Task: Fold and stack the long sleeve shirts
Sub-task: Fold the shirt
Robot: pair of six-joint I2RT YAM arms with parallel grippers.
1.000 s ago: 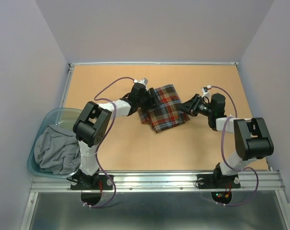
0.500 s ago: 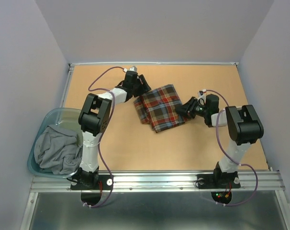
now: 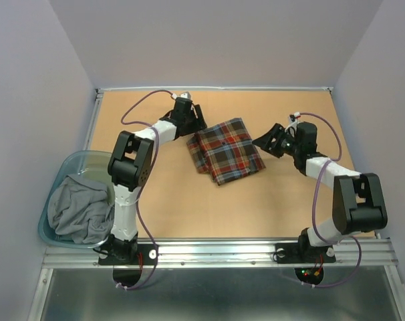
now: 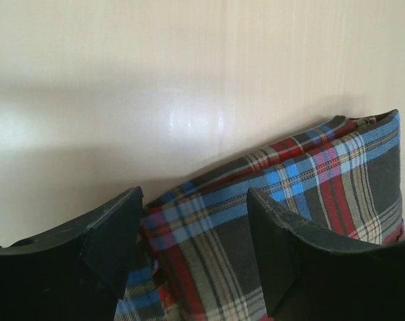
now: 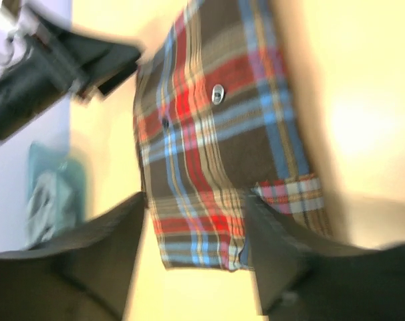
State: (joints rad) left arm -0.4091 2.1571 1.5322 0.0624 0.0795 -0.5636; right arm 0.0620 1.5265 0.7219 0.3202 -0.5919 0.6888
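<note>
plaid shirt [image 3: 226,151] lies folded square mid table [image 3: 169,204], left gripper [image 3: 189,122] and right gripper [image 3: 269,140] both wide open, empty, just beside its edges, but a layer still sticks out at the left; next likely calls for straightening the shirt.

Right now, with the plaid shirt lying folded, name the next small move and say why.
Probably close the left gripper on the plaid shirt to straighten it. The plaid shirt lies folded on the table, left fingers and right fingers stand open, gripping nothing, and a layer still sticks out at the left.
</note>
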